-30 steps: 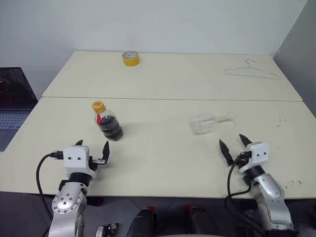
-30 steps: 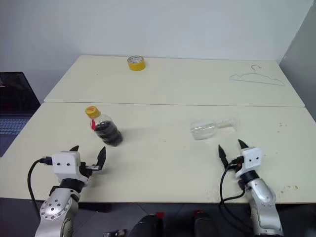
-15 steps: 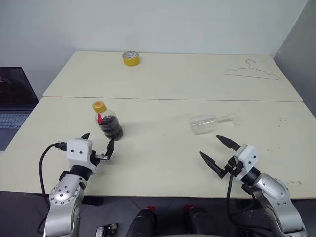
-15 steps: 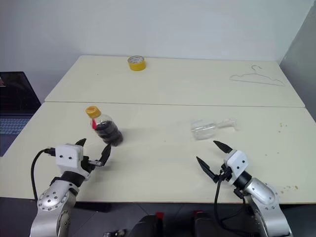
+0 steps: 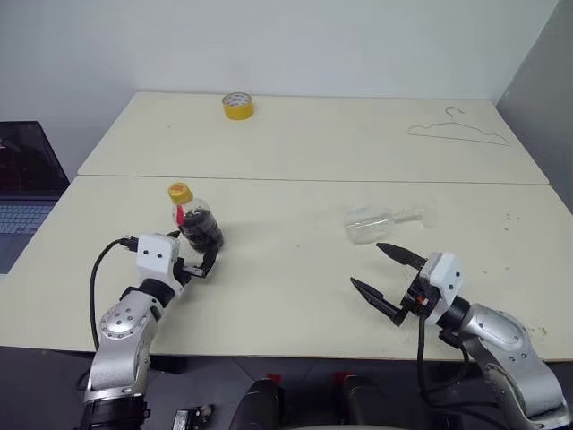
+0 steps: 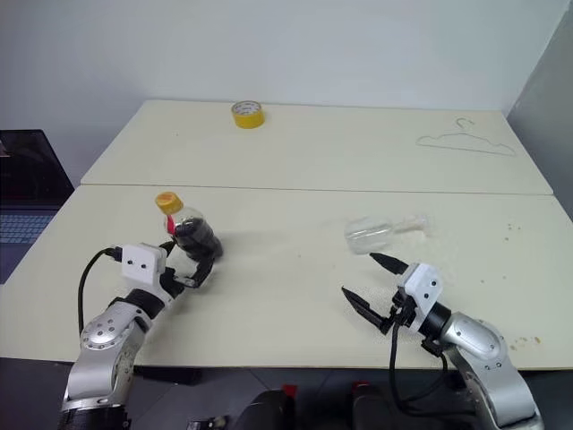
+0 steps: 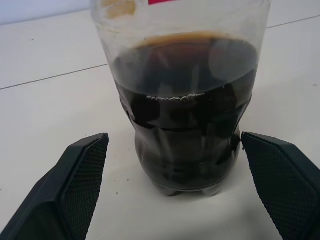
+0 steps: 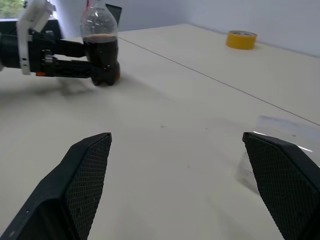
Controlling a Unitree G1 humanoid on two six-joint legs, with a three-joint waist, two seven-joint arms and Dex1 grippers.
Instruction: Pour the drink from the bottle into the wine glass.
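Since the earlier frame, the left gripper (image 5: 199,261) was advanced, jaws wide and empty, around the bottle (image 5: 197,224) standing on the table (image 5: 295,278). The right gripper (image 5: 387,278), open, empty, was swung leftward; the wine glass (image 5: 369,223) lay toppled beyond it, so neither was yet grasped.

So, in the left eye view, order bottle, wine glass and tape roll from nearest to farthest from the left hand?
1. Bottle, right at the left hand, between its fingers.
2. Wine glass, lying across the table to the right.
3. Tape roll, on the far table.
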